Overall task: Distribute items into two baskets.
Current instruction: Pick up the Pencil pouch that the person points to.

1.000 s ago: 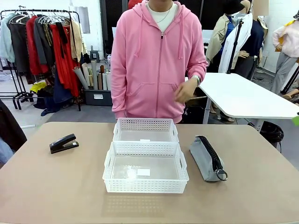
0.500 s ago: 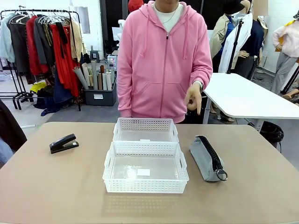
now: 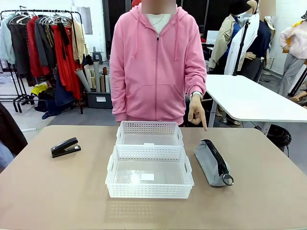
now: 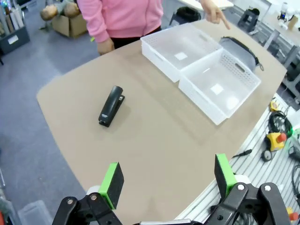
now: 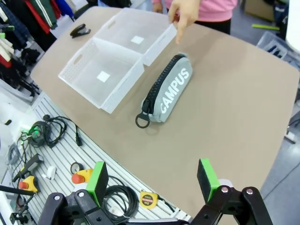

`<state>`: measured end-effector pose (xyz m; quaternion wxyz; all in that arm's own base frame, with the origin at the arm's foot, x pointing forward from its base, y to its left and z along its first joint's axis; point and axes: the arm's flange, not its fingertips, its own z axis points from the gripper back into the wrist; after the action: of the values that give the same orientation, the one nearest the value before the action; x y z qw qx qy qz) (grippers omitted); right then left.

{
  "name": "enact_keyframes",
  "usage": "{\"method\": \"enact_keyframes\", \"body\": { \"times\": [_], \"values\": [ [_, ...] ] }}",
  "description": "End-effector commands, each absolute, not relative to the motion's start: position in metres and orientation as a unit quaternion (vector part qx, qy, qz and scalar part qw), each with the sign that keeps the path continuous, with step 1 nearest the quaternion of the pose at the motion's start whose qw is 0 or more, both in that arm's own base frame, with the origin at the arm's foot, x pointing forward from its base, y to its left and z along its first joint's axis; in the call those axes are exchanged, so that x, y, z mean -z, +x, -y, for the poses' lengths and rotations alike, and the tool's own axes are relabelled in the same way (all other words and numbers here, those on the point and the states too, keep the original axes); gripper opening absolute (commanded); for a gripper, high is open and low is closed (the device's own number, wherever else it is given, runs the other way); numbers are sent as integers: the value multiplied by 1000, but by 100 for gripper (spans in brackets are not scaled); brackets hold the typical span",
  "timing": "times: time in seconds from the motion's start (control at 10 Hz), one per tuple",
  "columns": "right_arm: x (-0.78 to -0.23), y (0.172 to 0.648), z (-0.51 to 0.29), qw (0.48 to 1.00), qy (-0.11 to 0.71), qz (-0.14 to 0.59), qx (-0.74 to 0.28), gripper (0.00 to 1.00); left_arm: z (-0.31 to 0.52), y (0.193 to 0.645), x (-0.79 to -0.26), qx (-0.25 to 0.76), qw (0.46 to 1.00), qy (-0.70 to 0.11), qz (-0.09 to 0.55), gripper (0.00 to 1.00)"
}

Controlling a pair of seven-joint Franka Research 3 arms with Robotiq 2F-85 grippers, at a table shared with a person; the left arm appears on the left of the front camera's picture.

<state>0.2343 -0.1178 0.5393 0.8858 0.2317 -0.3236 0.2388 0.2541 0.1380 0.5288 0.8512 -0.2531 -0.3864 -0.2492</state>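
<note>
On the left of the table (image 3: pixel 43 201) lies the black stapler (image 3: pixel 65 147), well apart from my left gripper (image 4: pixel 168 179), whose fingers are spread wide and empty. In the middle, the near basket (image 3: pixel 149 191) touches the far basket (image 3: pixel 149 128). On the right lies the grey pouch (image 3: pixel 211 163), well apart from my right gripper (image 5: pixel 152 180), fingers spread wide too. A person's hand (image 3: pixel 196 111) points down at it. From my left wrist, the baskets hide part of the pouch.

Baskets: two white lattice-walled plastic baskets (image 3: pixel 149 191), smooth, faintly glossy.
Pouch: grey soft cloth pouch (image 3: pixel 207 165), matt.
Stapler: small black stapler (image 3: pixel 65 147), smooth, slight sheen.
Table: beige tabletop (image 3: pixel 57 191), matt, even.
My fingers: green pads (image 4: pixel 111 180) on my left pincer (image 4: pixel 168 174), matt.
</note>
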Motion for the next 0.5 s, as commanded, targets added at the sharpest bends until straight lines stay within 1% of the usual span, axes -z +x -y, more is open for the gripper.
{"method": "enact_keyframes", "body": {
  "times": [0.0, 0.2, 0.3, 0.4],
  "values": [
    [-452, 195, 66, 885, 239, 342, -206, 100, -115, 239, -501, 234, 854, -261, 385, 100],
    [-453, 194, 65, 882, 243, 348, -204, 100, -115, 240, -501, 239, 854, -265, 378, 100],
    [-539, 232, 122, 888, 233, 326, -225, 100, -138, 257, -526, 242, 854, -258, 382, 100],
    [-539, 232, 122, 888, 233, 326, -225, 100, -138, 257, -526, 242, 854, -258, 382, 100]
  ]
}}
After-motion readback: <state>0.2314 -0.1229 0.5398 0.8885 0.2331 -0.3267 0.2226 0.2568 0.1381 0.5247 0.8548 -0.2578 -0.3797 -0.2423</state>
